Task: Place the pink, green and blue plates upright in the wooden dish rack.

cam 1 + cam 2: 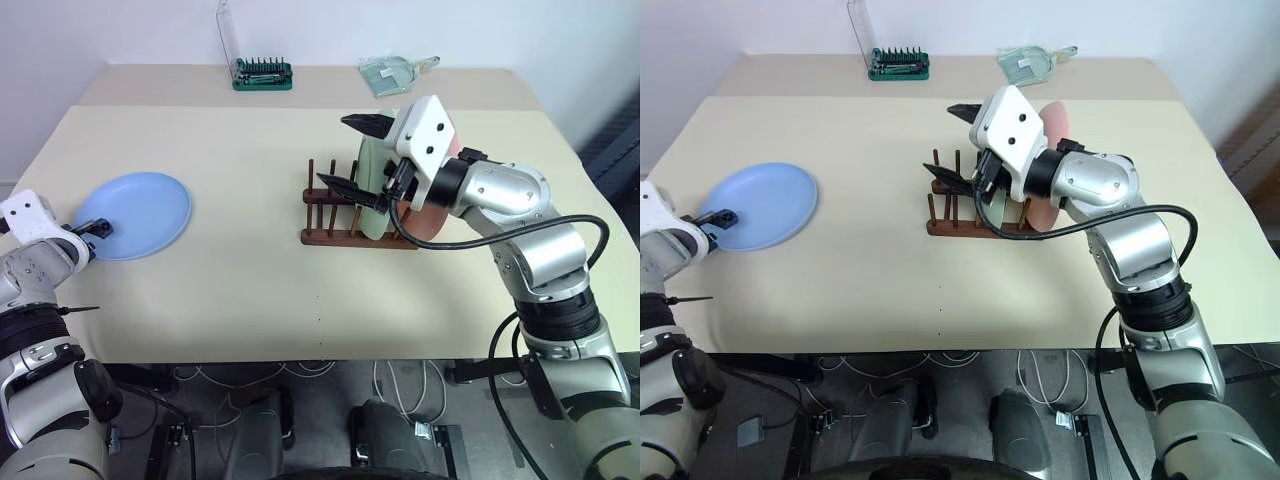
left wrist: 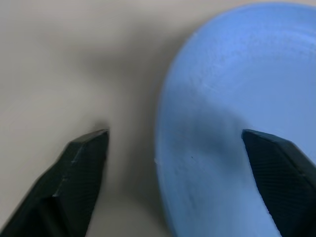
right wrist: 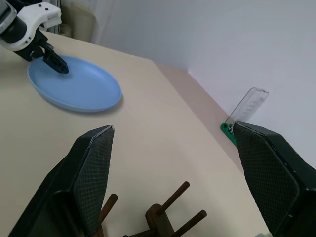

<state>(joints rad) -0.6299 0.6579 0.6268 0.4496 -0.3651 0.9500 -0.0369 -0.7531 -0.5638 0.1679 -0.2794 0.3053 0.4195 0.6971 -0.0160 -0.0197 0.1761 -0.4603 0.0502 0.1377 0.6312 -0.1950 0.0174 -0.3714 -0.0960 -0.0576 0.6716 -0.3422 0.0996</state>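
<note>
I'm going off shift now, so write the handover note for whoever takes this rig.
Left pincer: open, straddling the near rim of the round light-blue plate, which lies flat on the beige table.
Right pincer: open, empty, hovering at the small dark brown wooden dish rack.
Done: pale green plate and pink plate stand upright in the rack.
Left: grip the blue plate and stand it in the free pegs.

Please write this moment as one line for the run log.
left gripper: open, straddling blue plate rim | right gripper: open, empty, above wooden dish rack | green plate, pink plate: upright in rack | blue plate: flat on table
</note>
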